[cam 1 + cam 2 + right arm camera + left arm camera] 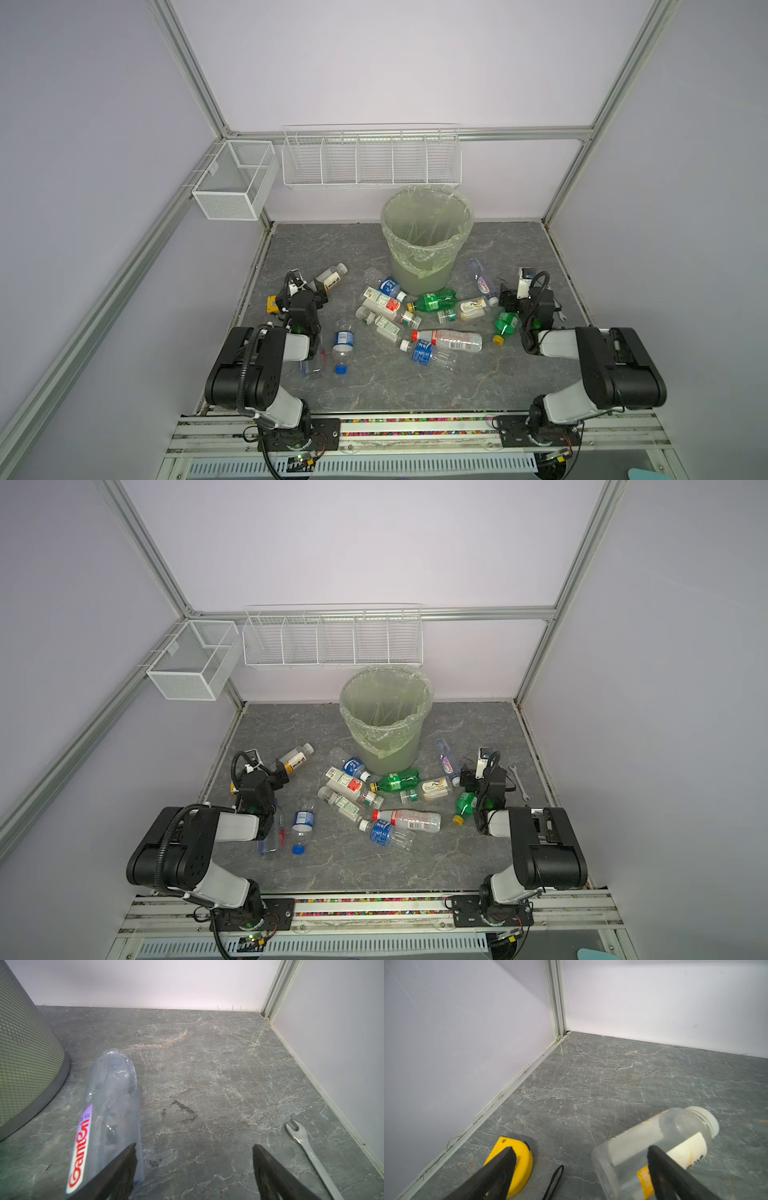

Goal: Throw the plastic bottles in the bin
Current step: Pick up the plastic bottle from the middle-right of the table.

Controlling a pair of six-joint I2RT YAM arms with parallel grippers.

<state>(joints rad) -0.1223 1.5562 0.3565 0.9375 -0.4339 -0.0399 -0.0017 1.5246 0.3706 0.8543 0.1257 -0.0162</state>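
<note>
The pale-green bin (419,274) with its clear bag stands at the back middle of the grey table; its base shows in the right wrist view (25,1059). Several plastic bottles lie in front of it, among them a green one (432,301) and a red-capped one (451,340). My left gripper (581,1148) is open, one finger above the base of a clear white-capped bottle (654,1142), nothing gripped. My right gripper (194,1145) is open over bare table, with a crushed clear bottle (108,1109) just outside one finger. Both grippers (297,296) (513,293) flank the pile.
A yellow tape measure (517,1159) and a black cord loop (554,1180) lie by the left gripper near the left wall. A steel wrench (305,1147) lies by the right wall. A white mesh box (235,178) and a wire rack (370,160) hang at the back.
</note>
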